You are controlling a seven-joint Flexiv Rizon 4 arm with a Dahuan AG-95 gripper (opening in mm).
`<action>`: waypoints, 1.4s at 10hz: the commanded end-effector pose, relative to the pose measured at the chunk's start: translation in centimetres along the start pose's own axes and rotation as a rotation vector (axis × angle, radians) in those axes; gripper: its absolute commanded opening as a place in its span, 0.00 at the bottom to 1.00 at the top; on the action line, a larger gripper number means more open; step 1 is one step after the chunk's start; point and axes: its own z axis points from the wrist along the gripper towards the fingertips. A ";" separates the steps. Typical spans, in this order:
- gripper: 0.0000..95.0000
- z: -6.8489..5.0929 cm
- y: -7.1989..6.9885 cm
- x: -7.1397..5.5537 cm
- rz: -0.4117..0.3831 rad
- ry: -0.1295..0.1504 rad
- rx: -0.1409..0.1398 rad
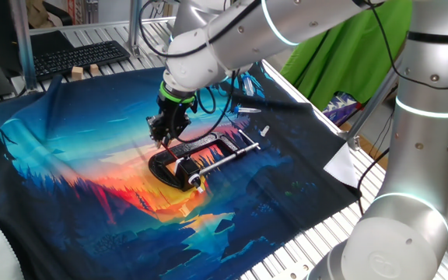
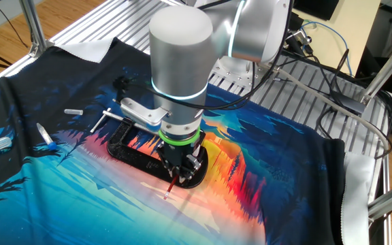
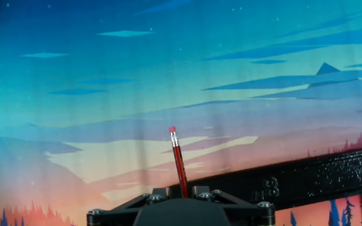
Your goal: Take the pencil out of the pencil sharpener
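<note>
Looks like a robotics lab: aluminium slatted bench (image 2: 107,27), loose cables (image 2: 332,75), keyboard (image 1: 76,56), green backdrop cloth (image 1: 341,54).

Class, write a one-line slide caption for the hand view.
Gripper shut on the dark red pencil, eraser end pointing away, above the sunset-print cloth, black clamp-like object at right.

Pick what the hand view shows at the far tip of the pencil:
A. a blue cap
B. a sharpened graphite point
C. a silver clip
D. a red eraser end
D: in the hand view the pencil runs up from between the gripper fingers and ends in a small red eraser tip, over the printed cloth.
</note>
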 end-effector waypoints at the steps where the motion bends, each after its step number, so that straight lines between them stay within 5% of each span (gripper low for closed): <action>1: 0.20 0.0 0.0 0.0 -0.003 0.004 0.001; 3: 0.20 0.0 0.0 0.0 -0.008 0.003 0.004; 4: 0.00 0.0 0.0 0.0 -0.012 0.004 0.006; 7: 0.00 0.1 -0.1 0.0 -0.022 -0.004 0.041; 14: 0.00 -0.1 -0.2 -0.6 -0.029 -0.007 0.035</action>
